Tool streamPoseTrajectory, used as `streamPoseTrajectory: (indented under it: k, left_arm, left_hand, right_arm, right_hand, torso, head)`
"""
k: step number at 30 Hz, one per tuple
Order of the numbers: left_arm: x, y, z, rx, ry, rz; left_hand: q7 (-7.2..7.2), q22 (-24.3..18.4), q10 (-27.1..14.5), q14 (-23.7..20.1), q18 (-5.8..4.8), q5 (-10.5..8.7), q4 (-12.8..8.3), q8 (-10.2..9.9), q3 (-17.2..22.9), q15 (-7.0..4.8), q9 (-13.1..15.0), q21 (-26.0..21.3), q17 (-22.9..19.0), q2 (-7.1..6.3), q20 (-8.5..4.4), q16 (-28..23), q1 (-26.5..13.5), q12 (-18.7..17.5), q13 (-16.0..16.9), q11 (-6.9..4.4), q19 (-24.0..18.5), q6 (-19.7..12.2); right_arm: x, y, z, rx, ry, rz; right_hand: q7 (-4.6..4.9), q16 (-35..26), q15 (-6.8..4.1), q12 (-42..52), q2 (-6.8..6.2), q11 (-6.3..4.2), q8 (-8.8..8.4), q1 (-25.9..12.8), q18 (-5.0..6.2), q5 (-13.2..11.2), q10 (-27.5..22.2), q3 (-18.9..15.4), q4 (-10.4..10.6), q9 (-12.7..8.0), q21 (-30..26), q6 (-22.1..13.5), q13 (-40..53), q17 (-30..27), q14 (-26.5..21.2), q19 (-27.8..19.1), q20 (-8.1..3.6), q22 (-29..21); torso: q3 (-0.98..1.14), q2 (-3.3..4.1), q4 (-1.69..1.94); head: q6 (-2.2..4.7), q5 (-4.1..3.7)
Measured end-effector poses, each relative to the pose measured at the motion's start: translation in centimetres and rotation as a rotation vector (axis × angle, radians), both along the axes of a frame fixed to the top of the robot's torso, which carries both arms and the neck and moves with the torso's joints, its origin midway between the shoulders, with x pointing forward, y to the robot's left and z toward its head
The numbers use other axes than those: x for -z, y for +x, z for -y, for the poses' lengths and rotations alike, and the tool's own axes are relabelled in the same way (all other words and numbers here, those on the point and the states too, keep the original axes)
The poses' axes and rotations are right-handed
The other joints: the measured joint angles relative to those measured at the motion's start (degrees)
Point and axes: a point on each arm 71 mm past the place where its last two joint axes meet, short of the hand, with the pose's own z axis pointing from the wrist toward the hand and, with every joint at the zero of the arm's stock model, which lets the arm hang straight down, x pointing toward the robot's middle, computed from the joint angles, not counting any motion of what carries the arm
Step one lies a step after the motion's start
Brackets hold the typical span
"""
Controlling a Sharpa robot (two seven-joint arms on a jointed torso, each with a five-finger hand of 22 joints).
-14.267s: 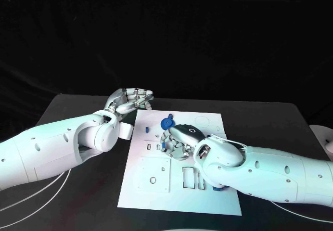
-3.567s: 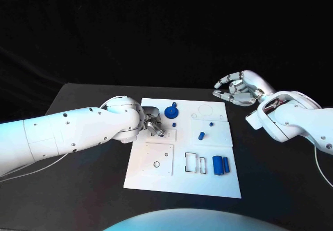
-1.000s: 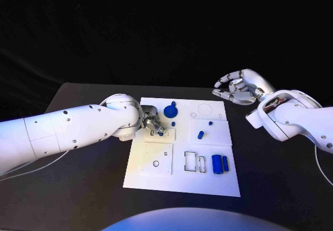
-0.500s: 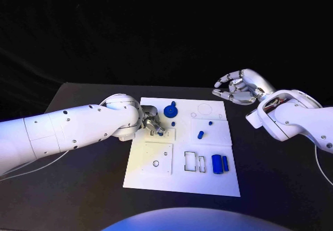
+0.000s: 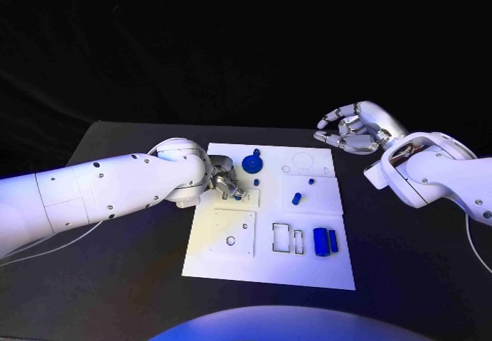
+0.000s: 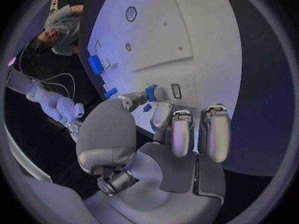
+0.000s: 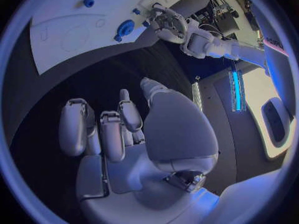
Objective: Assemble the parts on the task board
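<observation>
I'm pinching a small blue part (image 6: 151, 92) between my left hand's (image 5: 227, 185) fingertips, low over the board's (image 5: 269, 273) left side, while my right hand (image 5: 354, 129) is hovering empty beyond its far right corner, fingers loosely curled apart.

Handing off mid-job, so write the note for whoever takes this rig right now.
The left robot hand pinches a small blue part over the left side of the task board. The right robot hand holds nothing, raised beyond the board's far right corner. On the board: blue disc, blue peg, blue cylinder. Peg appears seated. Left to do: seat the held part; the disc and cylinder look unplaced.
</observation>
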Motion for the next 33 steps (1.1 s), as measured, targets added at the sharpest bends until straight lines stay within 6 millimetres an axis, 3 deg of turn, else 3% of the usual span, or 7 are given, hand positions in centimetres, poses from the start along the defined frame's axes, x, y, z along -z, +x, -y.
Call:
streamPoseTrajectory:
  k: [11, 14, 17, 33]
  left_arm:
    - [0.04, 0.04, -0.07, -0.004, -0.002, -0.004]
    - [0.07, 0.03, -0.11, -0.005, -0.002, -0.005]
    - [0.09, 0.02, -0.2, -0.007, -0.003, -0.007]
    - [-0.14, -0.05, -0.5, -0.018, -0.02, -0.014]
  left_hand:
    - [0.0, 0.0, 0.0, 0.0, 0.0, 0.0, 1.9, 0.0, -2.4, 0.0, -0.5, 0.0, 0.0, 0.01, 0.0, 0.0, 0.0, 0.0, 0.0, 0.0, 0.0, 0.0]
    - [0.0, 0.0, 0.0, 0.0, 0.0, -0.03, 2.4, 0.0, -3.2, 0.0, -0.6, 0.0, 0.0, -0.38, 0.0, 0.0, -0.4, 0.0, 0.0, 0.0, 0.0, 0.0]
    - [0.11, 0.0, 0.0, 0.0, 0.0, -0.3, 3.2, 0.0, -5.1, 0.0, -0.8, 0.0, 0.0, -0.97, 0.0, 0.0, -1.9, 0.2, 0.0, 0.0, 0.0, 0.1]
    - [0.19, 0.0, 0.2, 0.0, 0.0, -0.29, 3.4, 0.0, -7.0, 0.0, -1.1, 0.0, 0.0, -0.54, 0.01, 0.0, -3.0, 0.2, 0.0, 0.19, 0.0, 0.2]
  right_arm:
    - [-0.01, 0.0, 0.01, 0.0, 0.0, 0.001]
    - [-0.01, 0.0, 0.02, 0.001, -0.001, 0.001]
    - [-0.01, 0.0, 0.03, 0.001, -0.001, 0.002]
    - [-0.02, 0.05, 0.13, 0.006, -0.002, 0.006]
  right_hand:
    - [0.0, 0.0, 0.0, 0.0, 0.02, -0.03, 0.03, -0.5, 0.1, 0.0, 0.0, 0.0, 0.0, 0.0, -0.2, 0.0, -0.1, 0.0, 0.0, 0.0, 0.0, 0.0]
    - [0.0, 0.0, 0.0, 0.0, -0.07, -0.17, 0.23, -0.8, 0.89, 0.0, -0.2, -0.3, 0.0, 0.1, -0.2, 0.0, -0.1, 0.0, 0.0, 0.0, 0.0, 0.0]
    - [0.0, 0.0, 0.0, 0.0, -0.22, -0.21, 0.23, -1.0, 0.88, 0.0, -0.2, -0.3, 0.0, 0.1, -0.2, 0.0, -0.1, 0.0, 0.0, 0.0, 0.0, 0.0]
    - [-0.21, 0.0, 0.0, -0.2, 0.02, -0.21, 0.23, -1.2, 0.88, 0.0, -0.2, -0.5, 0.1, 0.1, -0.5, -0.2, -0.2, 0.0, 0.0, 0.0, 0.0, 0.0]
  torso:
    - [0.01, 0.0, -0.01]
    - [0.01, 0.0, -0.01]
    - [0.01, -0.01, -0.02]
    - [0.0, 0.0, -0.02]
  head:
    - [0.14, -0.01]
    - [0.2, -0.01]
    - [0.27, 0.01]
    - [0.36, 0.02]
